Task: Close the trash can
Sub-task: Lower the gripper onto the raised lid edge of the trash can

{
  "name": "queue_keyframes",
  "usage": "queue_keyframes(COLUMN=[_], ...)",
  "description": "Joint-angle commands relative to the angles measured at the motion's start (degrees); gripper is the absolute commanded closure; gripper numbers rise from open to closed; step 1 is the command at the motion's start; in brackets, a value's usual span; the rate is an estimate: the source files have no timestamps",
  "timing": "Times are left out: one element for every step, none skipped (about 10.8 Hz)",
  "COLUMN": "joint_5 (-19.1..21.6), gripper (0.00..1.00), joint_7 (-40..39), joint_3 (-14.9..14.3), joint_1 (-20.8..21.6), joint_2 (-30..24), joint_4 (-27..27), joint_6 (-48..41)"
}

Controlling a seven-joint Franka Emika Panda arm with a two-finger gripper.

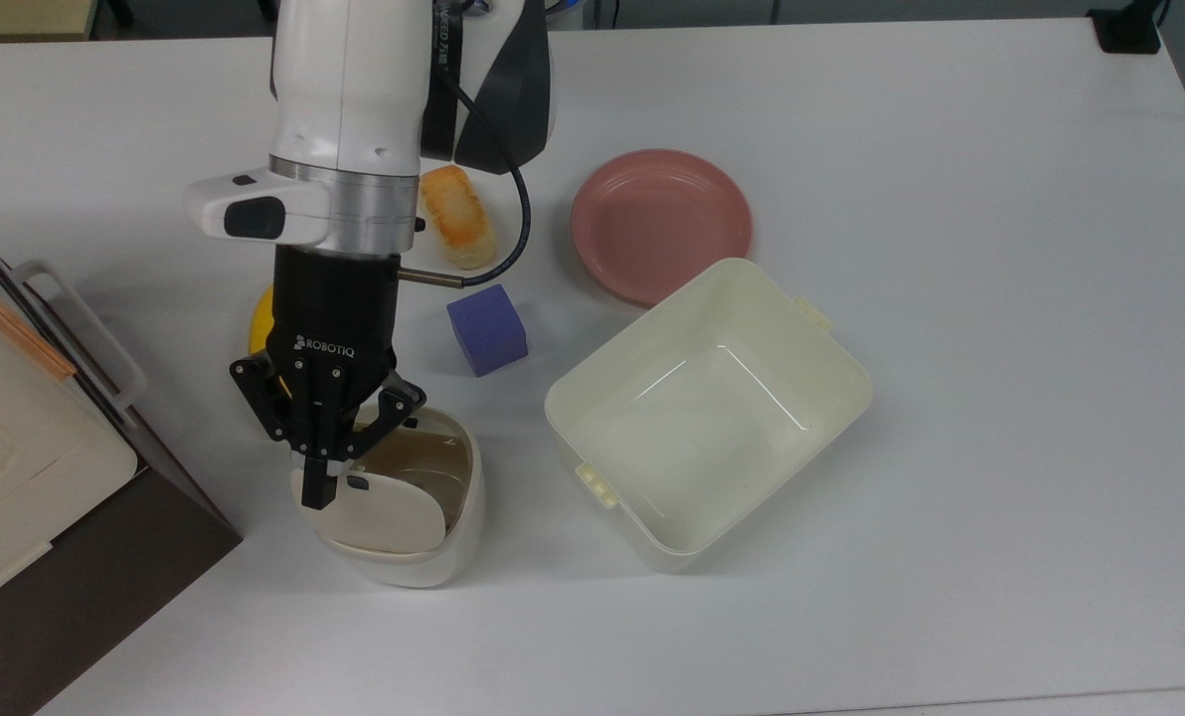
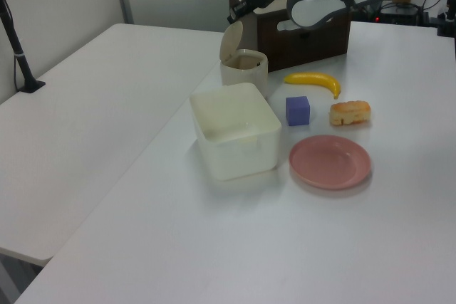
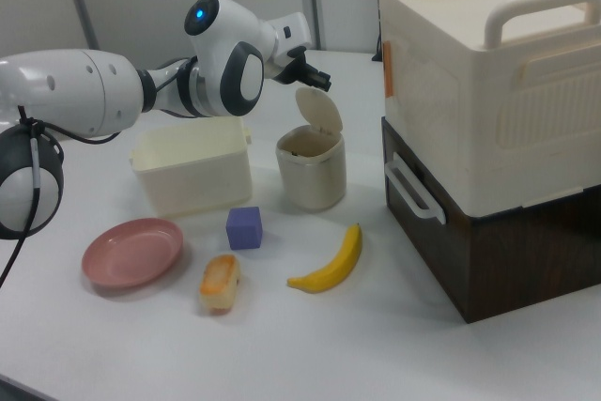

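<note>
"ROBOTIQ" on the black gripper body

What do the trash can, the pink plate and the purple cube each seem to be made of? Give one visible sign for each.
Trash can: probably smooth moulded plastic, cream, with rounded corners and a thin hinged lid.
Pink plate: likely plastic or melamine; even colour, soft sheen on its rim.
Purple cube: matte, no glare, slightly soft edges; perhaps foam or painted wood, which cannot be told.
</note>
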Motion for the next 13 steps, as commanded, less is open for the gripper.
queue_keyframes(joint_5=[-2.3, -2.4, -2.7, -3.3, -3.4, -3.5, -3.8, -4.6, -4.9, -4.9, -5.4, -6.2, -6.3], gripper=[1.0, 1.0, 1.0, 1.0, 1.0, 1.0, 1.0, 1.0, 1.0, 1.0, 1.0, 1.0, 1.0], joint_7=[1.1, 1.1, 1.1, 1.2, 1.2, 1.2, 1.2, 1.2, 1.3, 1.3, 1.3, 1.3, 1.3], joint_3=[1.1, 1.1, 1.1, 1.1, 1.2, 1.2, 1.1, 1.2, 1.1, 1.1, 1.1, 1.1, 1.1], joint_1=[-0.3, -0.3, -0.3, -0.3, -0.3, -0.3, -0.3, -0.1, 0.0, 0.0, 0.0, 0.0, -0.1], joint_2=[0.3, 0.3, 0.2, 0.2, 0.1, 0.1, 0.1, 0.0, -0.1, -0.6, -1.3, -2.0, -2.3], joint_4=[0.3, -0.1, -0.6, -0.7, -0.7, -0.7, -1.5, -2.3, -3.3, -4.4, -6.0, -7.1, -7.3], joint_6=[0.7, 0.7, 0.7, 0.7, 0.7, 0.7, 0.8, 0.8, 0.8, 0.8, 0.8, 0.8, 0.8])
